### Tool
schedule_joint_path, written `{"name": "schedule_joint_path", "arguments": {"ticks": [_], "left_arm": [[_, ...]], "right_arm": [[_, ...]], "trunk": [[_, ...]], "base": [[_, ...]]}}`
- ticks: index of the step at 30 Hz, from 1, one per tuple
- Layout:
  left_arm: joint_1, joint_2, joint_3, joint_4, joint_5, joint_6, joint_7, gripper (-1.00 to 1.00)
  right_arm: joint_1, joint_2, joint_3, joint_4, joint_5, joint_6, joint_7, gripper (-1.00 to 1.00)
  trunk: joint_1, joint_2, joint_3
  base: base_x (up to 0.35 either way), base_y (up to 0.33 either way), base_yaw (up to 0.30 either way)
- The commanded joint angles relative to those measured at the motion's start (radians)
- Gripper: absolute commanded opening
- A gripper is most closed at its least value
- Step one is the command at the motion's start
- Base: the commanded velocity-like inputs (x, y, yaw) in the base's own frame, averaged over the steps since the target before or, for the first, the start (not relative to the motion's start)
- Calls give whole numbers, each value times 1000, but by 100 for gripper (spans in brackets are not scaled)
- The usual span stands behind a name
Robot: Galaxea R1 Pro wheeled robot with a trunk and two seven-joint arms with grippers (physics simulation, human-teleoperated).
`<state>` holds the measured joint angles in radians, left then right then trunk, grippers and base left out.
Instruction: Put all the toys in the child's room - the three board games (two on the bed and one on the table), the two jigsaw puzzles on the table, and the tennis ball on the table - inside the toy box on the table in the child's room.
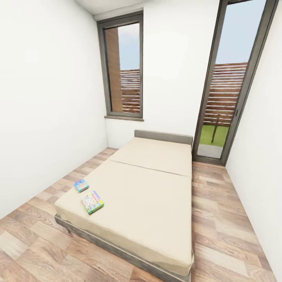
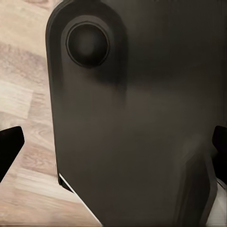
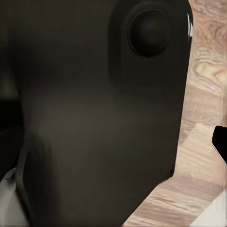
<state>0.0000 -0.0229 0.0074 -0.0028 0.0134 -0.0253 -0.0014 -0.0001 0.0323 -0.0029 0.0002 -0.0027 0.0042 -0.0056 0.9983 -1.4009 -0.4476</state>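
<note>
Two board games, a blue one and a green-edged one, lie near the bed's left foot corner. Both wrist views face dark robot body over wood floor. The left pincer has its fingertips wide apart; the right pincer's state cannot be told.

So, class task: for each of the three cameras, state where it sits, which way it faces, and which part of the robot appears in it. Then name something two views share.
Head view: high on the robot, facing forward and down at the bed, two board games near its left front corner, windows behind.
Left wrist view: on the left arm, facing down at a dark robot body panel; black fingertips at the edges.
Right wrist view: on the right arm, likewise facing a dark panel.
Shared: both wrist views show the wood floor, as does the head view.
</note>
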Motion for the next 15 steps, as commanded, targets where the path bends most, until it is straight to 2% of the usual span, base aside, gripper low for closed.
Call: {"name": "schedule_joint_path", "arguments": {"ticks": [1,6,15], "left_arm": [[0,0,1,0,2,-2,0,100],[0,0,2,0,1,-2,0,100],[0,0,2,0,0,-2,0,100]], "right_arm": [[0,0,0,0,0,0,-1,100],[0,0,-2,0,-1,-2,-1,100],[0,-3,-4,0,-2,-3,0,100]], "trunk": [[-4,7,3],[-23,42,18],[-58,105,47]], "base": [[0,0,273],[0,0,180],[0,0,31]]}}
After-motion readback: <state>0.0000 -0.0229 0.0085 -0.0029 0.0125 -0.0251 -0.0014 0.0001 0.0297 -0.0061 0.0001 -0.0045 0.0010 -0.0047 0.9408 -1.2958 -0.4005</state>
